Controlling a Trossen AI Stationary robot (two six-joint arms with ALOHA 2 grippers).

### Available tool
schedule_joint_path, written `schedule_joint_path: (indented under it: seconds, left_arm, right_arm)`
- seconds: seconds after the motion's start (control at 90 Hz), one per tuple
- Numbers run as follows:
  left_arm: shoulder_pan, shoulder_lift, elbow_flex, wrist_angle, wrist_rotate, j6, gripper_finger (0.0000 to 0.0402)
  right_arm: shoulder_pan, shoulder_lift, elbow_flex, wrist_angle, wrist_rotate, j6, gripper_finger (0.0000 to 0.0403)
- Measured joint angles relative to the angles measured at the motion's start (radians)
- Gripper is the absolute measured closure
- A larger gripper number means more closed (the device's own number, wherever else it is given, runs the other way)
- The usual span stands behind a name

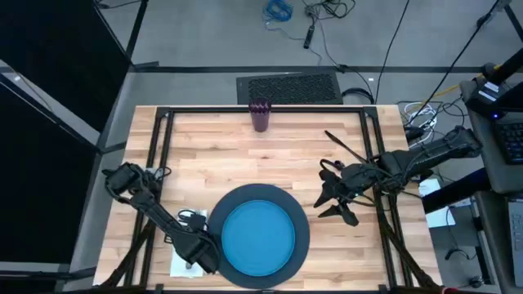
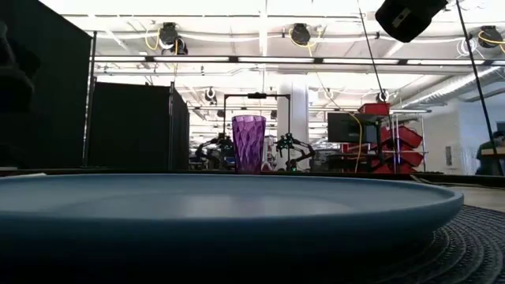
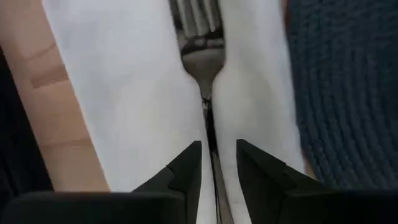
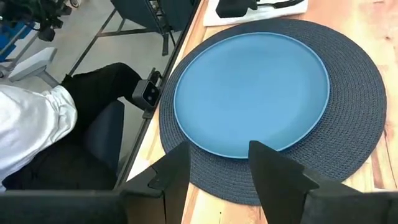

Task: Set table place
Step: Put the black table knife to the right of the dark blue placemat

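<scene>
One charger [image 1: 304, 237], one plate [image 1: 258, 238] centred on it, one napkin [image 3: 124, 93], one fork [image 3: 200, 59], one cup [image 1: 260, 114]. Left gripper [image 3: 217, 163] is low over the napkin, just beside the charger; fingers slightly apart, straddling the fork handle, can't tell if they grip it. Right gripper [image 4: 217, 163] is empty, fingers spread, hanging beside the charger on its far side from the left gripper. Cup is well apart from both, at the table [image 1: 212, 139] far edge. Person seated past the near edge.

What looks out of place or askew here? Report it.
Nothing stands out. The blue plate sits centred on the charger, the fork lies straight on the napkin between the left pincer fingers, and the cup stands upright.
</scene>
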Motion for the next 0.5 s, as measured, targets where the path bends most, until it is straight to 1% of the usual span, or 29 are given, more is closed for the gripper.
schedule_joint_path:
  seconds: [0.067,0.122,0.2,0.278,0.333,0.433,0.5]
  left_arm:
    - [0.019,-0.009,0.026,-0.063,-0.003,0.052,0.0317]
    - [0.035,-0.017,0.054,-0.147,-0.015,0.093,0.0317]
    - [0.059,-0.032,0.101,-0.273,-0.076,0.158,0.0317]
    - [0.084,-0.047,0.150,-0.348,-0.192,0.251,0.0317]
    - [0.100,-0.061,0.173,-0.357,-0.292,0.336,0.0317]
    - [0.129,-0.069,0.196,-0.318,-0.463,0.471,0.0317]
    - [0.145,-0.069,0.195,-0.274,-0.569,0.520,0.0317]
  right_arm:
    - [0.000,0.000,0.000,0.009,0.000,-0.007,0.0255]
    - [0.000,0.000,0.000,0.015,0.001,-0.016,0.0255]
    - [0.000,0.000,0.000,0.021,0.007,-0.036,0.0255]
    - [-0.001,0.000,0.000,0.027,0.008,-0.076,0.0255]
    - [-0.001,0.000,0.000,0.029,0.018,-0.113,0.0255]
    - [-0.001,0.000,0.000,0.028,0.091,-0.160,0.0255]
    - [-0.001,0.000,0.000,0.028,0.172,-0.173,0.0255]
